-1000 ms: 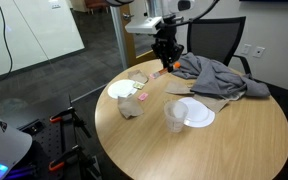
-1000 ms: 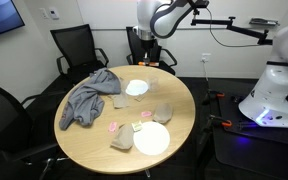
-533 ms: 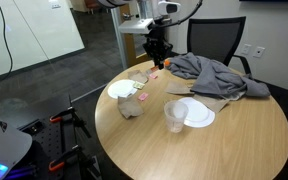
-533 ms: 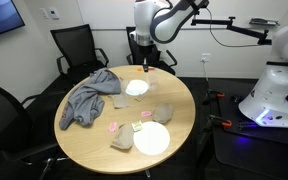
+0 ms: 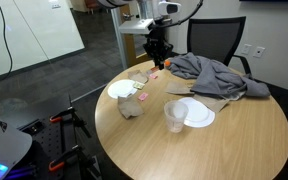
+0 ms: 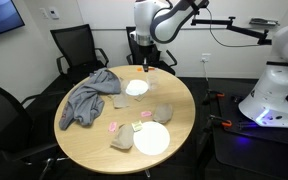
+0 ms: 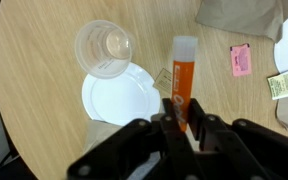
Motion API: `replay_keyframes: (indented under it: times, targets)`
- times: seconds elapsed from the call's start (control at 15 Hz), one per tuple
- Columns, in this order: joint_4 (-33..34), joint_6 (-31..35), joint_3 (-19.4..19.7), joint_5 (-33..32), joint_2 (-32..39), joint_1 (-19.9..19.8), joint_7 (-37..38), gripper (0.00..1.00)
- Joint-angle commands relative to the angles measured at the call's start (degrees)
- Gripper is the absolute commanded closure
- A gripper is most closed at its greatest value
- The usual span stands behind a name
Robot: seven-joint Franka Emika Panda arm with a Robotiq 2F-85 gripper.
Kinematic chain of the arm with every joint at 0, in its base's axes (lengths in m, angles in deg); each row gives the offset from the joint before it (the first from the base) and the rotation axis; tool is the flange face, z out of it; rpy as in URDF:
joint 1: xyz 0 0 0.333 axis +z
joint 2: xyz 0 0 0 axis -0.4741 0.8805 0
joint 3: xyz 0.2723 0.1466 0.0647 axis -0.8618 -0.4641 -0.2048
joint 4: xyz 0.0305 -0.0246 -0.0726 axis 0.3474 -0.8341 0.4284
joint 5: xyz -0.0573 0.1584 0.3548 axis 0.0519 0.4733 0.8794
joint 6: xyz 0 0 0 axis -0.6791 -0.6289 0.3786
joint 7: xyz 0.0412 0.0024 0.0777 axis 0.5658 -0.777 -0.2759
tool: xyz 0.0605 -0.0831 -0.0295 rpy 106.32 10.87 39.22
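Note:
My gripper [image 7: 179, 122] is shut on an orange tube [image 7: 181, 80] with a white cap, which sticks out from between the black fingers [image 7: 199, 128]. In the wrist view the tube hangs above the round wooden table [image 7: 44, 60], over the edge of a white plate [image 7: 124, 95] that has a clear plastic cup [image 7: 106, 48] at its rim. In both exterior views the gripper [image 5: 158, 55] [image 6: 144, 62] is raised over the far side of the table, beside a grey cloth [image 5: 219, 75] [image 6: 89, 95].
A pink packet [image 7: 241, 60] and a green packet [image 7: 284, 85] lie on the table. There are two white plates [image 5: 121, 89] [image 5: 197, 113], a cup [image 5: 174, 116] and several crumpled brown napkins [image 5: 132, 106]. Black chairs [image 6: 72, 45] ring the table.
Over the last second the gripper moved a little down and sideways over the table with the orange tube in it. It has moved only slowly for the last half second.

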Motion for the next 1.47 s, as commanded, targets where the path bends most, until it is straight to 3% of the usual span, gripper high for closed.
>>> replay_keyframes:
  times: [0.0, 0.4, 0.93, 1.2, 1.4]
  targets:
    - [-0.09, 0.92, 1.24, -4.58, -0.66, 0.91, 5.81, 0.95]
    - [0.37, 1.03, 3.9, -16.55, -0.92, 3.19, 24.55, 0.95]
    - [2.92, -0.76, 6.08, -38.77, 0.51, 7.24, 62.28, 0.95]
    - [3.32, -3.6, 8.24, -48.17, 1.31, 11.21, 81.08, 0.95]
    - [3.47, -9.1, 4.85, -54.85, 2.14, 10.05, 94.6, 0.95]
